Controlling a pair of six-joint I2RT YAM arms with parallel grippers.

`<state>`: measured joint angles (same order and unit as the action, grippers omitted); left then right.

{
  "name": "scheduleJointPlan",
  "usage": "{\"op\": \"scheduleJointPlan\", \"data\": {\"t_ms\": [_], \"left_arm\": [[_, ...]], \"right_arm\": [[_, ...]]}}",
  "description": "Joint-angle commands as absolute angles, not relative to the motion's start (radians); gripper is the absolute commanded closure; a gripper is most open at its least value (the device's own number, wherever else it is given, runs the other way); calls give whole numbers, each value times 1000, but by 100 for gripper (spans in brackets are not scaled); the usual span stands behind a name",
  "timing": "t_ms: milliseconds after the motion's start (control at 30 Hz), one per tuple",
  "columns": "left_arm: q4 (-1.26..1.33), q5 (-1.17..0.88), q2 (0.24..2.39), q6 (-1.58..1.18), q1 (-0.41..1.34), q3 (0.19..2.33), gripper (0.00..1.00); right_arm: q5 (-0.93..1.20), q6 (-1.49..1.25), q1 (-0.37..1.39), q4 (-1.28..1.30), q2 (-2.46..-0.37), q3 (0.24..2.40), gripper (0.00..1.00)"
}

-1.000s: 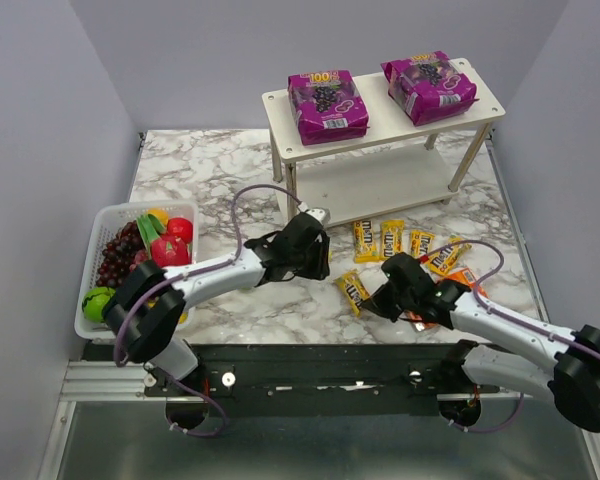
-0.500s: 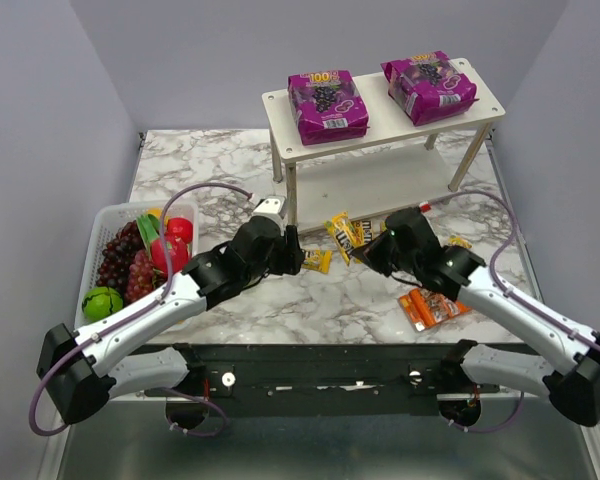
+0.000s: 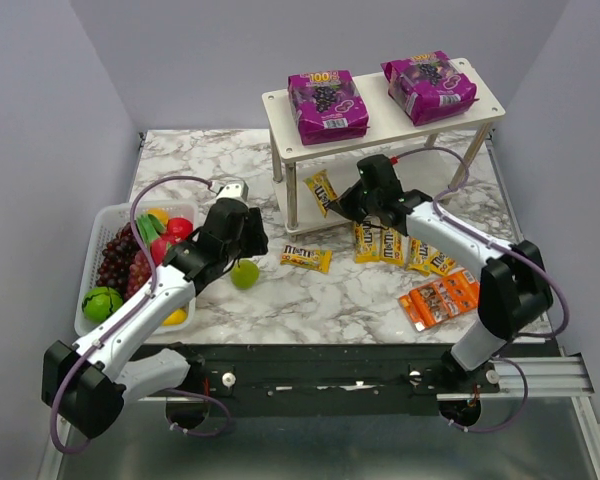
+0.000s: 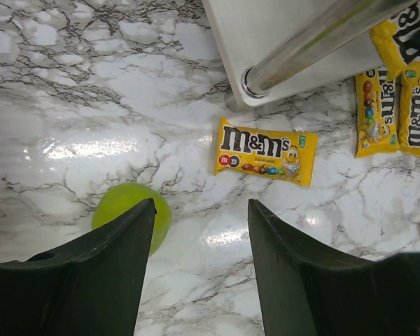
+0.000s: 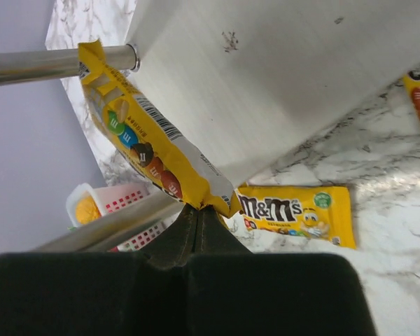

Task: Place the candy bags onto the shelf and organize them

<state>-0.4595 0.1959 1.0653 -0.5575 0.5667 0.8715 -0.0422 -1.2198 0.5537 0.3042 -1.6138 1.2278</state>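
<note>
Overhead, shelf (image 3: 380, 128): two pouches (image 3: 327, 105) on the top tier; five packets (image 3: 392, 243) and the orange pack (image 3: 439, 298) on the desk (image 3: 180, 170) in front.
Overhead, right claw (image 3: 342, 205): carries the held packet (image 3: 322, 192) at the lower tier's left end.
Left wrist, left claw (image 4: 201, 210): spread and empty above the desk; green fruit (image 4: 122, 210) by its left finger; loose packet (image 4: 266, 150) ahead, just beside the shelf (image 4: 280, 35).
Right wrist, right claw (image 5: 199, 213): pressed together, pinching a corner of the held packet (image 5: 147, 150), which tilts up before the lower tier.
</note>
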Motion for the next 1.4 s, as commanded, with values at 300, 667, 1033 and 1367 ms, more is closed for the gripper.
{"op": "scheduleJointPlan", "data": {"t_ms": [300,667,1033,1367], "left_arm": [[-457,80,1062,-525,416,890,35],[-469,61,1062,-529,362,867,35],[-456,38,1071,-541,348,858,35],[-413,-30,1083,-555,348,838,32]], "right_arm": [[130,-1482,548,55,-1899,1295,99],[129,-1552,549,11,-1986,1333,80],[144,-1529,549,23,-1928,1299,41],[158,-1474,548,31,-1784,1138,29]]}}
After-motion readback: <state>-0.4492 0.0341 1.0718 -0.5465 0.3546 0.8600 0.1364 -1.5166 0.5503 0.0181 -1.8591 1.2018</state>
